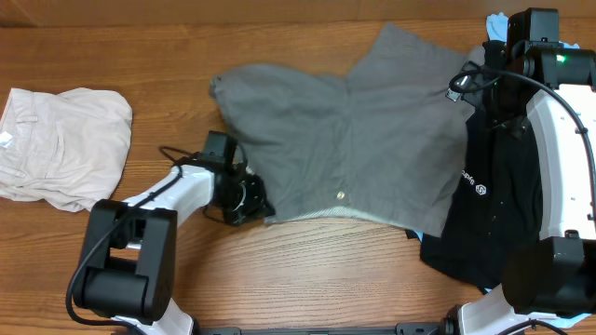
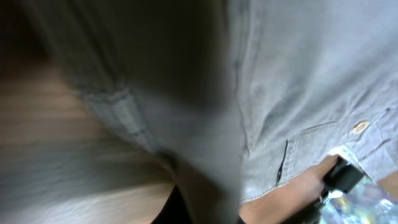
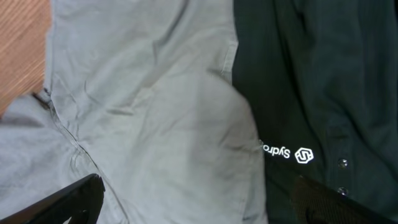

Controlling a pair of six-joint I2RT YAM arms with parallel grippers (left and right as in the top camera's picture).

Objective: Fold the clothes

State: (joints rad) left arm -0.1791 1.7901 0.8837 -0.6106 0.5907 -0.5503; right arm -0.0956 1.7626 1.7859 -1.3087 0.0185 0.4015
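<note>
Grey shorts (image 2: 186,93) against left gripper (image 1: 251,200), grip unclear | right gripper (image 3: 196,190) wide open, holding nothing

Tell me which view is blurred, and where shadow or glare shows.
Left wrist: heavily blurred, a dark out-of-focus fold of the grey shorts fills the centre; only the button reads. Right wrist: sharp, evenly lit, the white logo legible. Overhead: sharp, soft light, no strong glare.

White "Sydro" lettering (image 3: 277,150) and hexagonal logo (image 3: 304,155) on the black garment (image 3: 323,74).
</note>
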